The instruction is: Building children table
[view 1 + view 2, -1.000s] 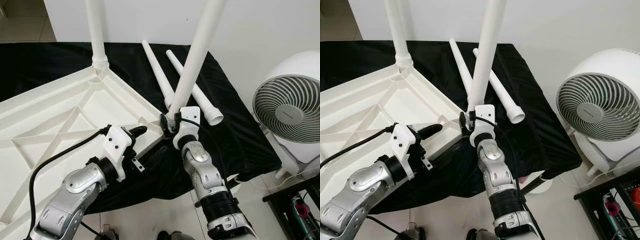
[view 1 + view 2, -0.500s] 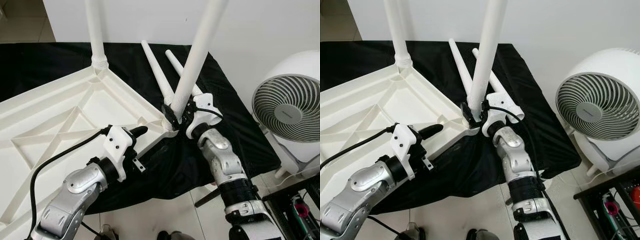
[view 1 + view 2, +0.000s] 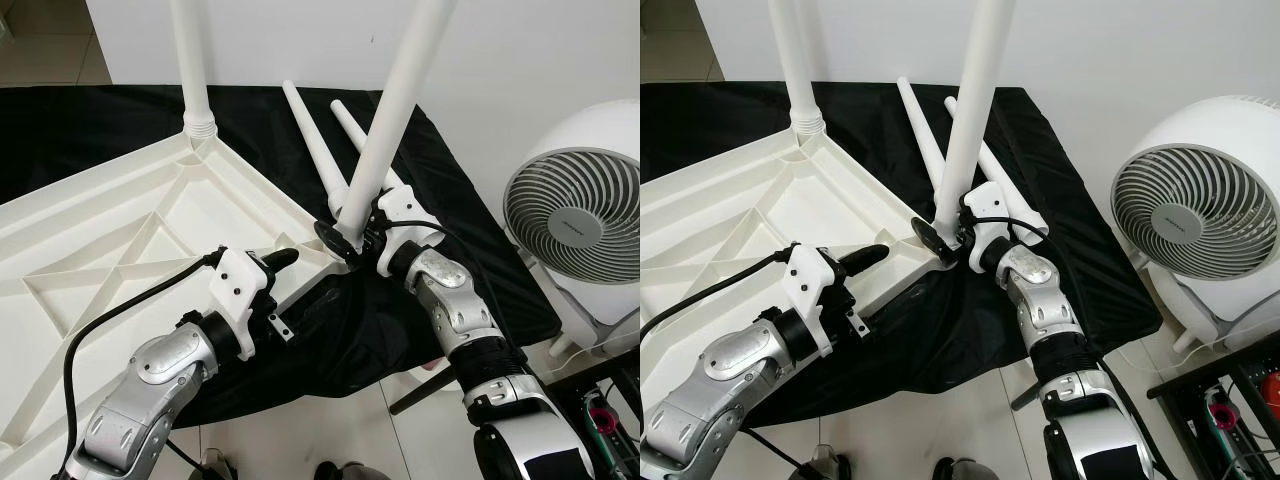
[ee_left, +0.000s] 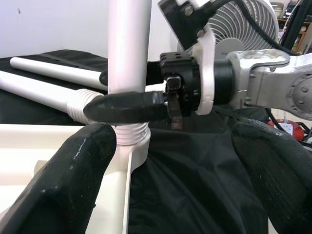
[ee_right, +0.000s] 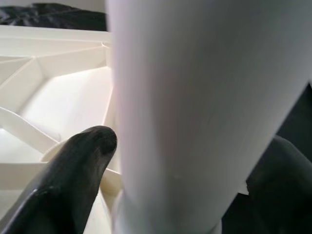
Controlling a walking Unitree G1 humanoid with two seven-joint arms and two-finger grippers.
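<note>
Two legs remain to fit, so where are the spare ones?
The two spare legs lie side by side on the black cloth, behind the tabletop corner, right of centre.

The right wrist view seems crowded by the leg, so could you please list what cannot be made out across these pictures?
- Right wrist view: the table leg hides its socket and whether the fingers touch it.
- Eye views: both standing legs' tops are cut off; the right gripper covers the corner joint.
- Right eye view: the shelf items are too small.

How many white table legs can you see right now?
4: far-corner leg standing in the tabletop, near-corner leg between the right gripper's open fingers, two loose legs lying on the black cloth.
</note>
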